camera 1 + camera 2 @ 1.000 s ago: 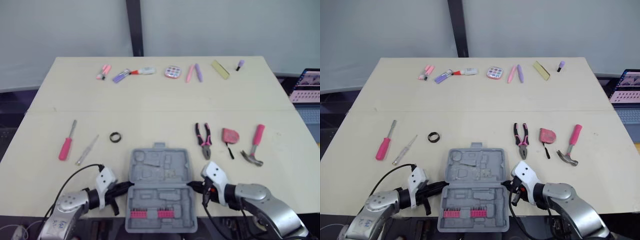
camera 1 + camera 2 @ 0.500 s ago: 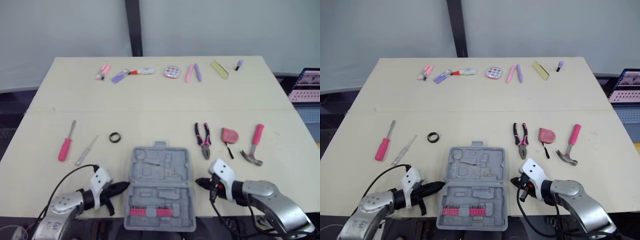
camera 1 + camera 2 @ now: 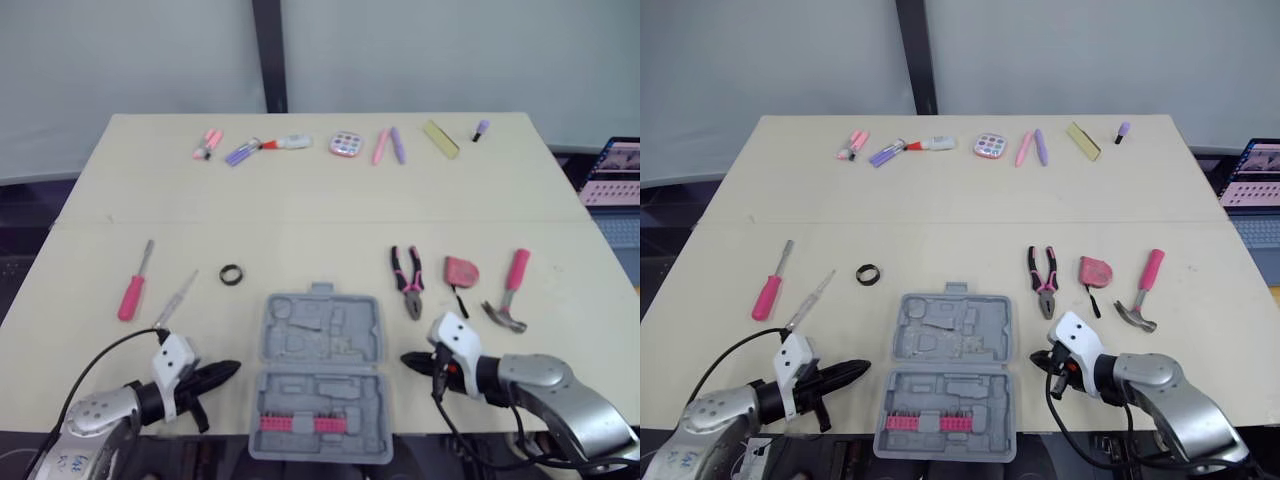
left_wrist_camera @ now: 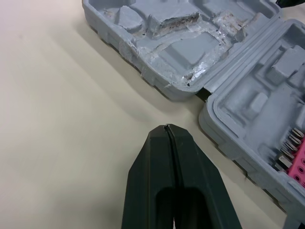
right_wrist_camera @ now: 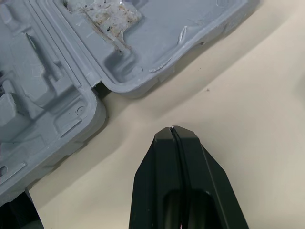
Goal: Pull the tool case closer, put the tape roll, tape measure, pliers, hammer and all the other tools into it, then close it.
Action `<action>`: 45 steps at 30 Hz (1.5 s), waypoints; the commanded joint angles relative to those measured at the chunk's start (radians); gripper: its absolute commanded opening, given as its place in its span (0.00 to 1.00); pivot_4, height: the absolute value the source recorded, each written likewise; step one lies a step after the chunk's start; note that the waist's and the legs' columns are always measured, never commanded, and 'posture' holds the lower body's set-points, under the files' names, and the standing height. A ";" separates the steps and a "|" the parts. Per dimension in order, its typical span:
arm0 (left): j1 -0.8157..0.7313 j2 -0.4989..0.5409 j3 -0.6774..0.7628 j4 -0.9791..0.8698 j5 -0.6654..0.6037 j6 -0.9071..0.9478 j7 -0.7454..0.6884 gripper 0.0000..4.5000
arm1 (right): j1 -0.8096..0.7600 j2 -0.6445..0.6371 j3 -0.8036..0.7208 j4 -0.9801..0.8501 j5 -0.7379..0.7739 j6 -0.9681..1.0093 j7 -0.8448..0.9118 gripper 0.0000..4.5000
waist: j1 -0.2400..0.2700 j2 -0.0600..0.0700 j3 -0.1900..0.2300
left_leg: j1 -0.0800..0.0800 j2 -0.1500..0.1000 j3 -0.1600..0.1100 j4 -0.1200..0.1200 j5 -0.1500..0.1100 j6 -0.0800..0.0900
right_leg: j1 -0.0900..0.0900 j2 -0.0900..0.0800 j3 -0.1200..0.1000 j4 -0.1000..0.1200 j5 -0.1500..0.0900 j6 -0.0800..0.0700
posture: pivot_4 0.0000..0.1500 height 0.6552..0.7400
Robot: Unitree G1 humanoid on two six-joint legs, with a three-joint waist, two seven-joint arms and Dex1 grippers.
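Case point(image 3: 320, 370) pulling is looking finished: the left tool point(image 3: 228, 370) and right tool point(image 3: 408, 358), which were pressing against its two sides at the hinge a second ago, are now backing away outward, and bare bench point(image 3: 300, 240) is showing between each tip and the grey plastic. The left one is drawing off farther than the right. Both are pressed together and pinching nothing, as the wrist views are showing, with the fingers point(image 4: 167, 143) meeting in a thin seam and the other arm's fingers point(image 5: 172, 143) doing the same. The case is lying open and flat at the near edge between the two arms, lid half on the far side, base half with its pink bit strip nearest the robot, and it is sitting where it was a second ago. Outward to the right, the pliers point(image 3: 407, 280), tape measure point(image 3: 460, 272) and hammer point(image 3: 508, 295) are waiting in a row; to the left, the tape roll point(image 3: 231, 274) and a pink screwdriver point(image 3: 133, 287) are lying apart from each other. The retreat is likely marking the switch to loading, with the right tool well placed for the pliers, and none of the loose tools is yet resting in the moulded pockets.
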 commanded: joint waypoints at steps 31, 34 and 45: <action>0.430 -0.022 0.498 -0.326 -0.277 0.048 -0.045 0.28 | 0.185 -0.148 -0.257 -0.160 0.170 0.024 0.117 0.20 | 0.003 0.000 0.000 | 0.013 0.000 0.002 -0.005 -0.004 0.002 | 0.016 0.000 0.001 -0.013 0.001 0.000 | 1.00 1.00; 0.452 -0.036 0.507 -0.305 -0.253 0.011 -0.060 0.59 | 0.214 -0.160 -0.258 -0.164 0.172 0.018 0.137 0.50 | 0.003 0.000 0.000 | 0.013 0.000 0.003 -0.005 -0.004 0.002 | 0.017 0.000 0.001 -0.016 0.002 0.000 | 1.00 1.00; 0.456 -0.034 0.479 -0.289 -0.208 -0.020 -0.053 1.00 | 0.214 -0.157 -0.232 -0.148 0.157 -0.005 0.140 0.98 | 0.003 -0.001 0.000 | 0.012 0.000 0.005 -0.005 -0.005 0.003 | 0.017 0.000 0.002 -0.020 0.005 0.001 | 1.00 1.00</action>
